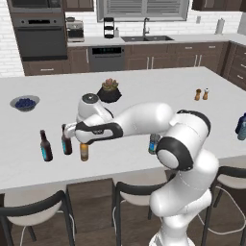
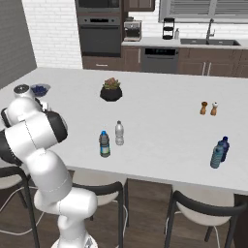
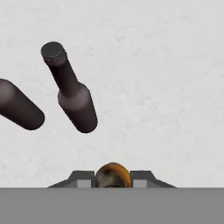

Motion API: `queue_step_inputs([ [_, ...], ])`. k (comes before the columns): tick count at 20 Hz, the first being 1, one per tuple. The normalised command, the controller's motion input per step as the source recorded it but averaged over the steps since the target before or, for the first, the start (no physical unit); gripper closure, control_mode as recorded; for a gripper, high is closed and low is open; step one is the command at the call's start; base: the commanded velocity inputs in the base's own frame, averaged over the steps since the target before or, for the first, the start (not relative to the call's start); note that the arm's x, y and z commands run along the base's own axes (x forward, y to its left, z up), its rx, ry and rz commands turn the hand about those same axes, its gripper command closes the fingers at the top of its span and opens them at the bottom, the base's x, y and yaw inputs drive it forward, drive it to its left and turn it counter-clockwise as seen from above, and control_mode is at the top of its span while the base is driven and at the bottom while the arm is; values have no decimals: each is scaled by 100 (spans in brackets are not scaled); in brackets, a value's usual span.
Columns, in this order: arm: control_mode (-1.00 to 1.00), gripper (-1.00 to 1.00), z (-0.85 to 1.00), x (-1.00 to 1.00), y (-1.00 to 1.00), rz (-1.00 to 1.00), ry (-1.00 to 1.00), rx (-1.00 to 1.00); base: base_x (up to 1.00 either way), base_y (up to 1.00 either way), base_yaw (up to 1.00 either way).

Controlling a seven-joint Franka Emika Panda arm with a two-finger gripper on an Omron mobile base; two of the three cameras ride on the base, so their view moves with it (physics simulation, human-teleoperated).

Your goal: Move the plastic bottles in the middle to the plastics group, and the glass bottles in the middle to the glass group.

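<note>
Beside the teal-labelled brown bottle [image 1: 45,146], the jaws clamp the amber bottle [image 1: 84,152]; no label text is legible.

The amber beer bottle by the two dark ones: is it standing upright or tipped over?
Upright. In the left base view the amber bottle stands vertical on the counter beside the dark bottles, its neck hidden under the pincer.

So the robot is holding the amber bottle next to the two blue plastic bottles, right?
Not quite. In the left base view the gripper holds the amber bottle next to the two dark brown beer bottles, not blue plastic ones.
</note>
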Motion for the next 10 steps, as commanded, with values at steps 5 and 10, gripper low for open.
queue_step_inputs([
  [5, -100, 100, 4, 28, 16, 0, 0, -1, 0, 0, 0],
  [10, -100, 100, 0, 10, 2, 0, 0, 0, 0, 0, 0],
])
